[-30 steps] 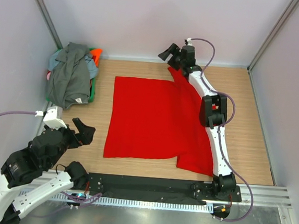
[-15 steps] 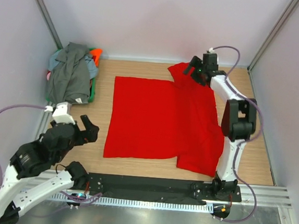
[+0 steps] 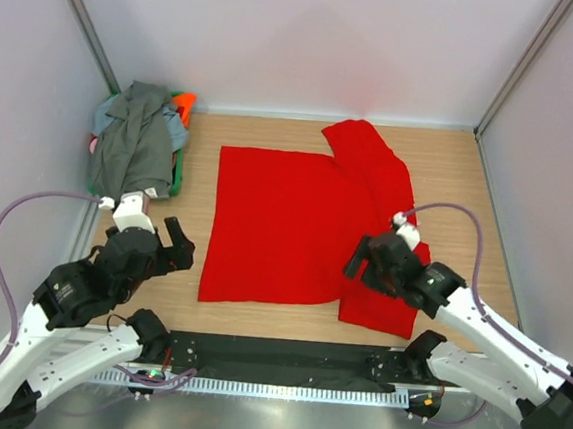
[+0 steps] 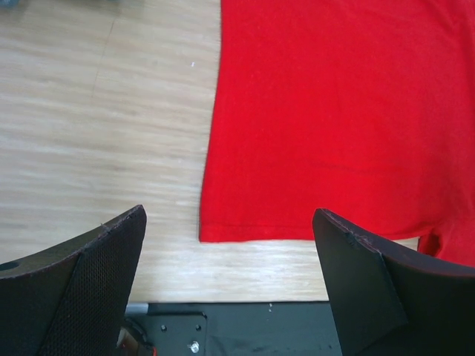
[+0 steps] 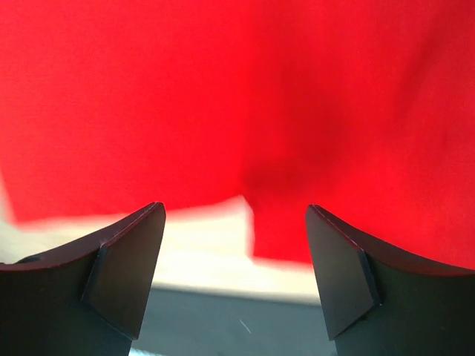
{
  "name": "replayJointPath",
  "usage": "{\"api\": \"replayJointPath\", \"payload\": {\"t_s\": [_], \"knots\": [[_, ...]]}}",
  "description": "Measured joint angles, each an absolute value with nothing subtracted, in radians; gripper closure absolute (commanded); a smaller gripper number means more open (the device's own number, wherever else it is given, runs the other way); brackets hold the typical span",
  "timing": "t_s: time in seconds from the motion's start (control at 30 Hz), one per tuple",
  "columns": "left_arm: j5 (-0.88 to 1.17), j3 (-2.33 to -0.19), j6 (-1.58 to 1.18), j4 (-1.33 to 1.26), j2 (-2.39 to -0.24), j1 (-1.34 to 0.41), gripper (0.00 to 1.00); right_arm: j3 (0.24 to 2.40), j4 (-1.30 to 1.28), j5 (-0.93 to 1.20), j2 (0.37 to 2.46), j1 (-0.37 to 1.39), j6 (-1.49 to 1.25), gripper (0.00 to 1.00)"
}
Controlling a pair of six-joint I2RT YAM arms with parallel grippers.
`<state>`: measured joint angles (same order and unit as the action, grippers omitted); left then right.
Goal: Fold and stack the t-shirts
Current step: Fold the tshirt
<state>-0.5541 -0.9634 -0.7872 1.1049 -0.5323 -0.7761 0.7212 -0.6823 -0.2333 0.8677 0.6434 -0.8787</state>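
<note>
Your red t-shirt lies spread flat on the table. Both grippers gape empty: the left gripper off its near-left corner, the right gripper above its near hem. Far left, the dark grey t-shirt tops a heap (orange, light blue and pink edges showing); a green bin holds it.

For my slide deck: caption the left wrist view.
Open left fingers frame the near-left corner of the red t-shirt on the wooden table.
</note>
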Motion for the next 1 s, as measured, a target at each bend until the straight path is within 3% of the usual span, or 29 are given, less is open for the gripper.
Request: {"api": "replayJointPath", "payload": {"t_s": [0.2, 0.47, 0.67, 1.0], "knots": [[-0.45, -0.939, -0.885, 1.086, -0.662, -0.776, 0.12, 0.611, -0.841, -0.269, 0.872, 0.982, -1.115, 0.18], [-0.306, -0.669, -1.061, 1.032, -0.668, -0.803, 0.14, 0.736, -0.981, -0.42, 1.151, 1.374, -1.365, 0.16], [-0.284, -0.555, -1.17, 0.988, -0.657, -0.831, 0.2, 0.737, -0.968, -0.513, 1.077, 1.423, -1.44, 0.12], [-0.297, -0.435, -1.269, 0.863, -0.781, -0.845, 0.26, 0.589, -0.991, -0.617, 0.655, 1.423, -1.547, 0.11]]}}
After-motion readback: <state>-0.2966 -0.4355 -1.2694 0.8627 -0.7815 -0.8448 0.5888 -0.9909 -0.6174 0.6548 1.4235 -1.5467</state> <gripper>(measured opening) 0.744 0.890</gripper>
